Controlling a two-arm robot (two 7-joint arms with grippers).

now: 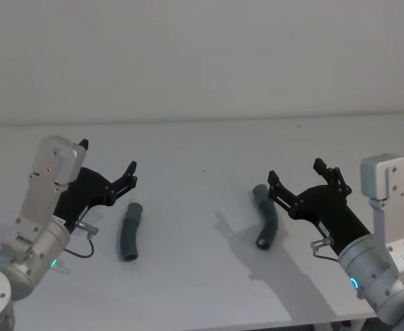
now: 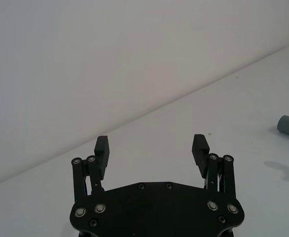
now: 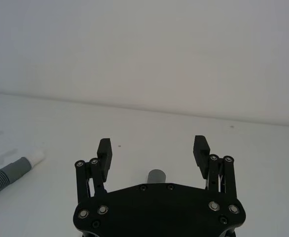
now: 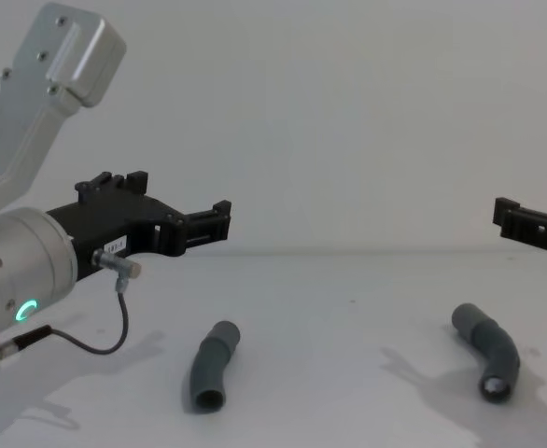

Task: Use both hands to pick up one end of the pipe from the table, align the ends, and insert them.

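Hovering above the table (image 1: 188, 283) on the robot's left side, the left gripper (image 1: 108, 156) has its two black fingers spread wide, with nothing between them. It points forward and toward the middle of the table, and the chest view shows it raised clear of the surface. A green ring light (image 4: 23, 309) glows on its silver wrist, with a thin black cable (image 4: 87, 347) looped beneath.

The right gripper (image 1: 296, 171) mirrors it on the robot's right side. Its fingers are likewise parted and empty, held up off the table and aimed toward the middle.

The left pipe piece (image 1: 129, 231) lies flat on the table just beside the left gripper, not touched by it. It is slightly bent and runs roughly front to back. The right pipe piece (image 1: 266, 215) lies on the table close under the right gripper's fingertips, bent in the middle, with a dark open end facing the robot. In the right wrist view, a corrugated piece ending in a white tip (image 3: 36, 158) lies farther off to one side. The two pieces are well apart, with bare white table between them.
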